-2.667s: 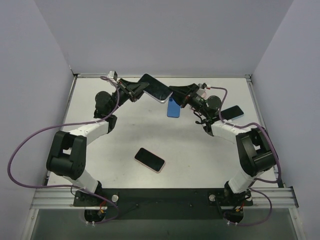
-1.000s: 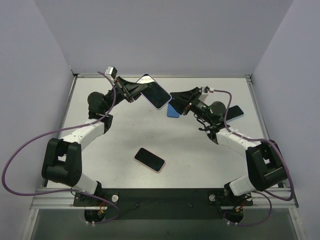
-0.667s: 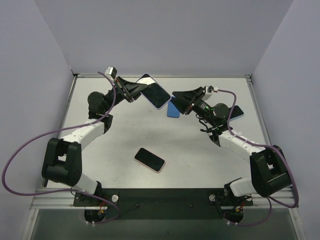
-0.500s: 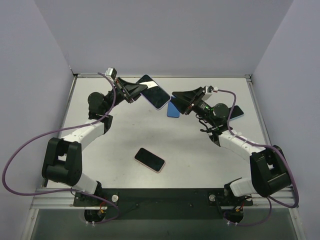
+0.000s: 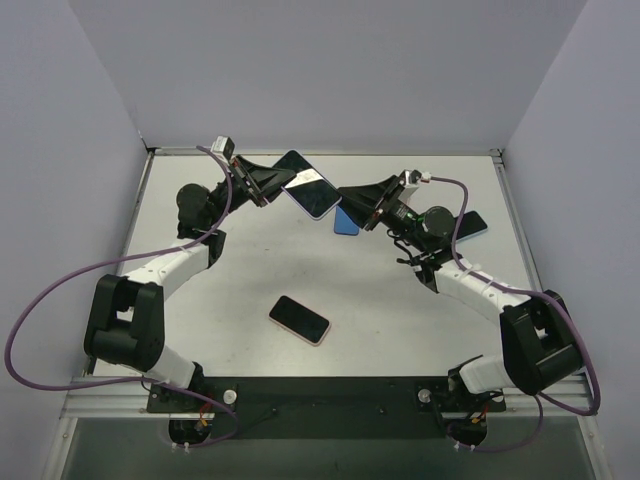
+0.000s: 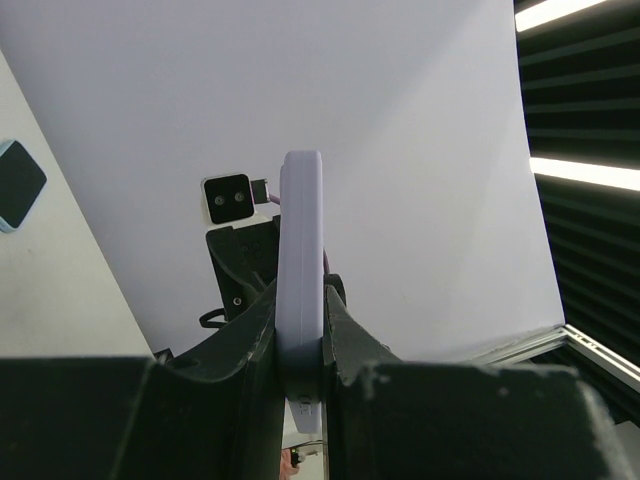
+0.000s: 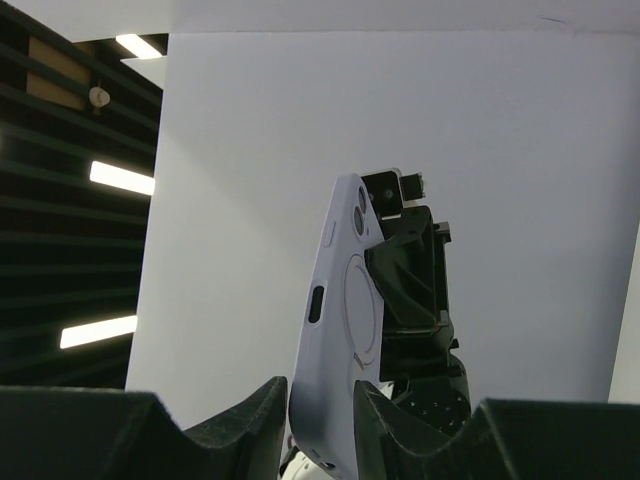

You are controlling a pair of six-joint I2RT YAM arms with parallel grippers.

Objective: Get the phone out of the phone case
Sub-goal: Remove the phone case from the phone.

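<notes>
Setting: white table [image 5: 250, 270] closed in by plain lilac walls [image 5: 330, 70], both arms reaching toward the far edge.

Left gripper [image 5: 280, 181]: raised over the far edge, left of the middle; jaws clamped on the broad faces of the case, as the left wrist view shows with the case standing edge-on between the two black fingers [image 6: 255, 330].

Pink phone [image 5: 299, 319]: flat on the table near the middle of the near edge, dark screen up, apart from both arms.

Phone [image 5: 309, 184]: seated in its case, dark screen ringed by the rim, held tilted in the air over the far edge near the middle.

Case [image 7: 340, 330]: pale lilac; from the right wrist, back with a ring mark and camera corner on show, standing almost upright.

Blue flat piece [image 5: 346, 222]: lying on the table just below the held phone, partly hidden by the right arm; cannot tell whether phone or empty cover.

Right gripper [image 5: 347, 197]: raised at the right-hand corner of the held phone; one finger [image 7: 260, 410] on each side of the case's lower end, close against it; cannot tell whether pressing or merely beside it.

Pale-blue phone [image 5: 468, 225]: flat near the right edge, toward the far corner, dark screen up.
</notes>
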